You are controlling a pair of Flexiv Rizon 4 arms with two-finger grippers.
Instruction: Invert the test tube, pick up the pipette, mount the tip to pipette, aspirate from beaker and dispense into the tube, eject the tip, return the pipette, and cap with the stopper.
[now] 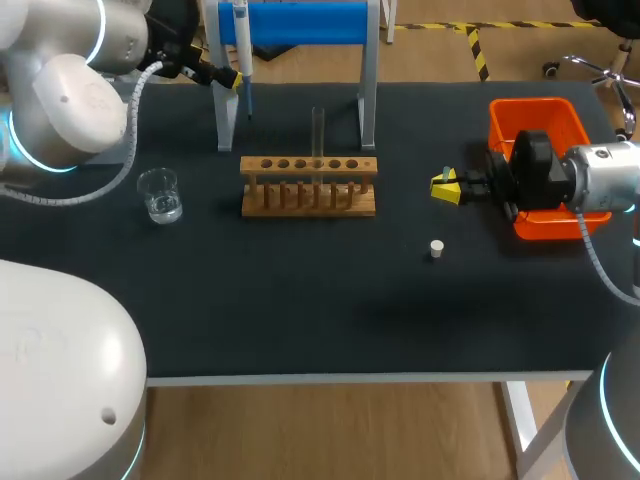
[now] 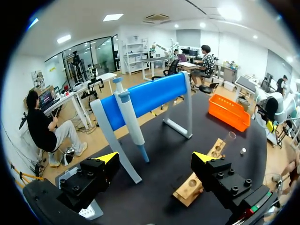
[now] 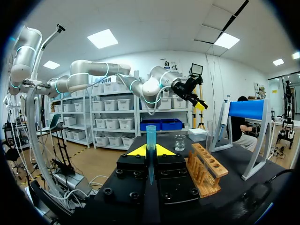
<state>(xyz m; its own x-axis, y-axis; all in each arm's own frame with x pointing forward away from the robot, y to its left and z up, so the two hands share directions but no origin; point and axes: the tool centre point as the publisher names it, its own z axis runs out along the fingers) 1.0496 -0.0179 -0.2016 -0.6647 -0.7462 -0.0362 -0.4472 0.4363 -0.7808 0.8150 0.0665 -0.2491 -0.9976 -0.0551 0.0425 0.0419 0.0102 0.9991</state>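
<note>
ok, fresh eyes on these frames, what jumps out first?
The blue pipette stand at the table's far edge, with the pipette hanging on it and the left gripper open just before it. Next, the right gripper, shut on a pipette tip, beside the orange bin. Mid-table, the wooden rack holds one upright test tube.

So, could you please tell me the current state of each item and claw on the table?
Left claw: open, holding nothing.
Right claw: shut on pipette tip.
Pipette: hanging on stand.
Test tube: upright in rack, uncapped.
Beaker: holds clear liquid.
Stopper: loose on table.
</note>
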